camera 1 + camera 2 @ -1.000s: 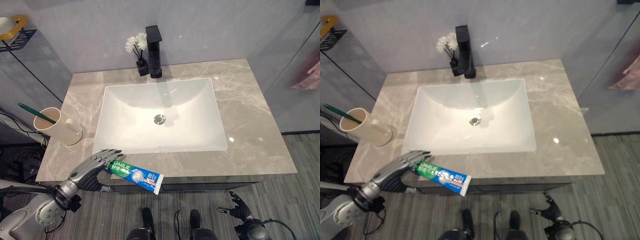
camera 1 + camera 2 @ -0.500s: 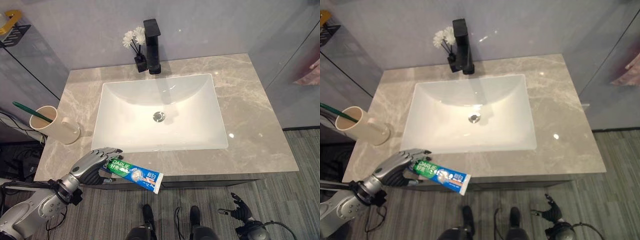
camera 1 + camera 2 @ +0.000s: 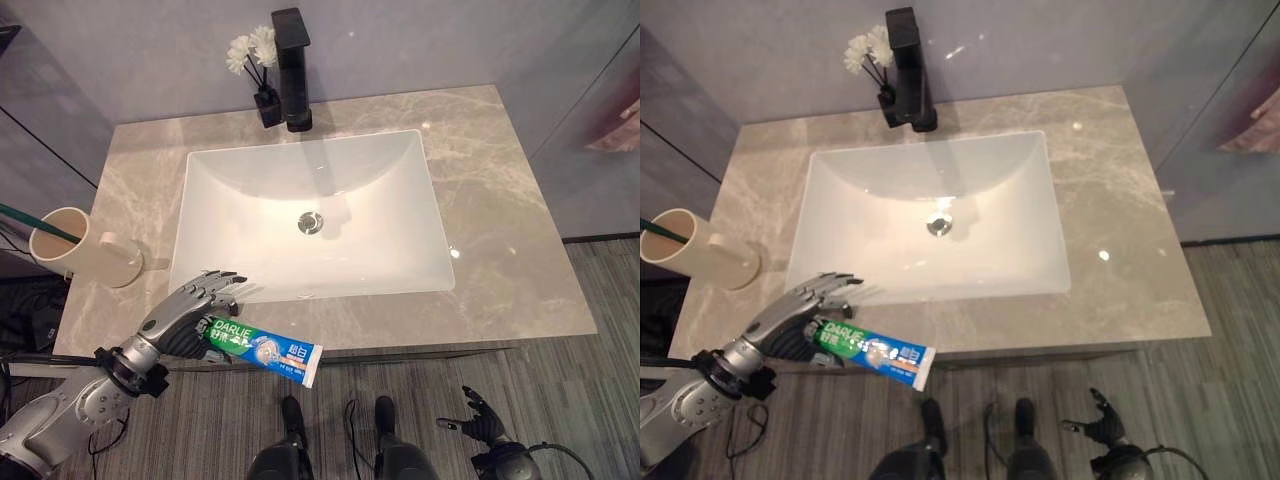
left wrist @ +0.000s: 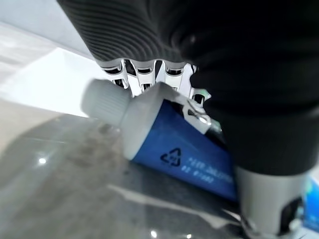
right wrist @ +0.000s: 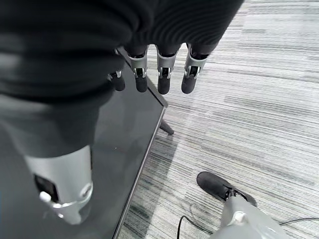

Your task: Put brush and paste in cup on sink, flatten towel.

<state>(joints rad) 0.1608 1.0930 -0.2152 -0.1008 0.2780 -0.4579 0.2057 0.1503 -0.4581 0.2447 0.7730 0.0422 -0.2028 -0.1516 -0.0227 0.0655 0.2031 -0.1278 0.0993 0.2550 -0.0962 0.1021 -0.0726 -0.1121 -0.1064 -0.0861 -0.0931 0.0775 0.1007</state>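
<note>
Toothpaste is in the robot's left hand (image 3: 185, 312): the green, white and blue toothpaste tube (image 3: 262, 347) is at the front edge of the grey marble countertop (image 3: 500, 220), near its front left corner, and most of the tube sticks out past the edge over the grey striped floor (image 3: 560, 400). In the left wrist view the fingers (image 4: 144, 74) are stretched out straight beside the tube and the thumb is at its other side, so it lies in the open hand near the white ribbed cap (image 4: 102, 102). The cream plastic cup with a side handle (image 3: 75, 247) stands on the countertop at the left side, well apart from the hand, and the dark green toothbrush (image 3: 28, 222) already leans inside it, with its handle pointing out to the left. The white rectangular sink basin (image 3: 310, 215) is between the cup and the right part of the countertop. Behind the basin stand the black square faucet (image 3: 291, 68) and, just beside it, a small black vase with white flowers (image 3: 255, 70). The right hand (image 3: 478, 422) hangs low at the right, over the floor, with its fingers (image 5: 162, 74) relaxed and holding nothing.
</note>
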